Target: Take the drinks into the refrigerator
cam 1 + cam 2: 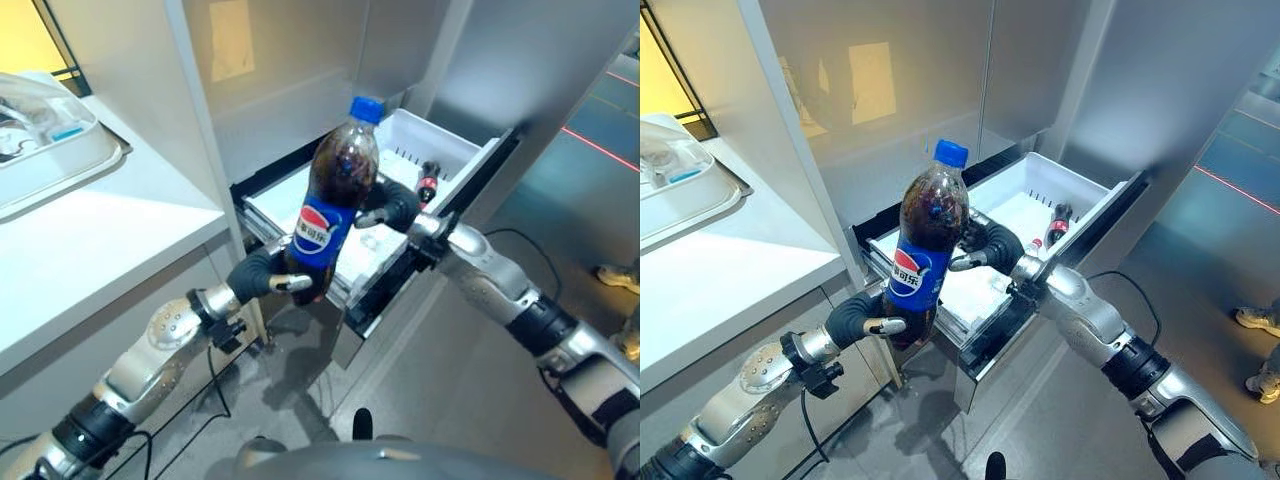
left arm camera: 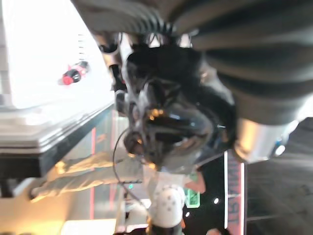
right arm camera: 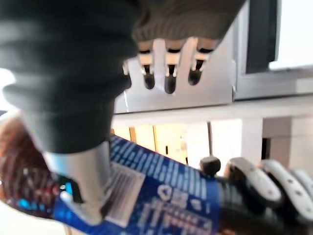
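Observation:
A large cola bottle with a blue cap and blue label stands upright in the air in front of the open refrigerator drawer. My left hand is shut on its lower part from the left. My right hand is at the bottle's right side at label height. In the right wrist view its fingers are straight and apart from the bottle, while its thumb lies against the label. A small dark bottle with a red cap lies inside the white drawer, also seen in the left wrist view.
A white counter with a clear tray on it runs along my left. The pulled-out drawer front juts toward me under my right arm. A person's shoes stand on the grey floor at the far right.

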